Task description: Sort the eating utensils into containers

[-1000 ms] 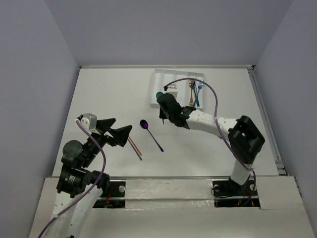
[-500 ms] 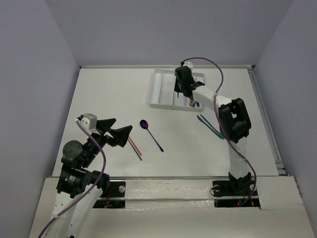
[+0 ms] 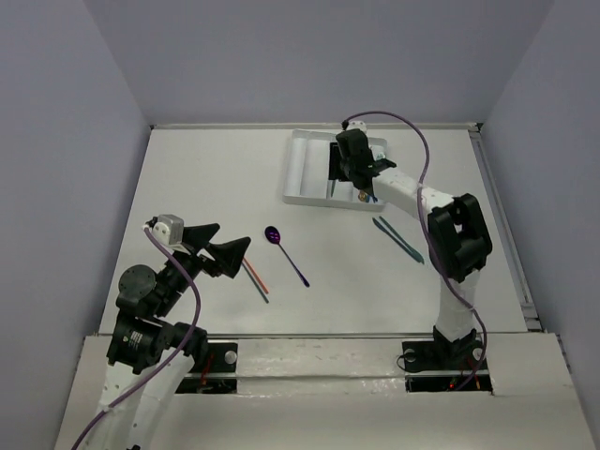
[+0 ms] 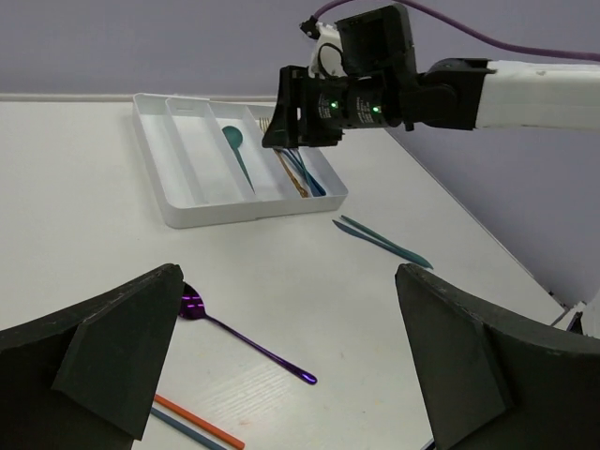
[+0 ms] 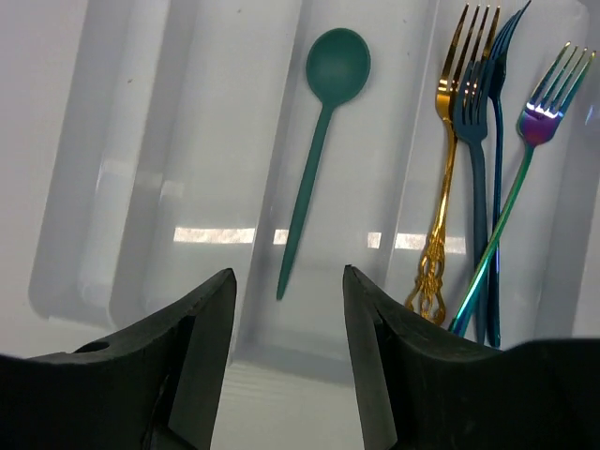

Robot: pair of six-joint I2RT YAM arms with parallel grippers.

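Note:
The white tray [image 3: 302, 169] stands at the back middle of the table. My right gripper [image 5: 286, 281] hangs open and empty just above it. Below it a teal spoon [image 5: 319, 141] lies in a middle compartment, and several gold, blue and iridescent forks [image 5: 478, 169] lie in the compartment to its right. A purple spoon [image 3: 285, 254] lies mid-table; it also shows in the left wrist view [image 4: 246, 339]. An orange and a blue chopstick [image 3: 255, 278] lie beside my left gripper [image 3: 228, 255], which is open and empty. Two teal knives [image 3: 398, 238] lie right of centre.
The tray's two left compartments [image 5: 141, 169] show nothing in them. The table's right edge has a metal rail [image 3: 502, 225]. The right arm's purple cable [image 3: 412, 141] arcs above the tray.
My right gripper went from mid-table back over the tray and let a teal spoon go into a compartment. The left arm has not moved.

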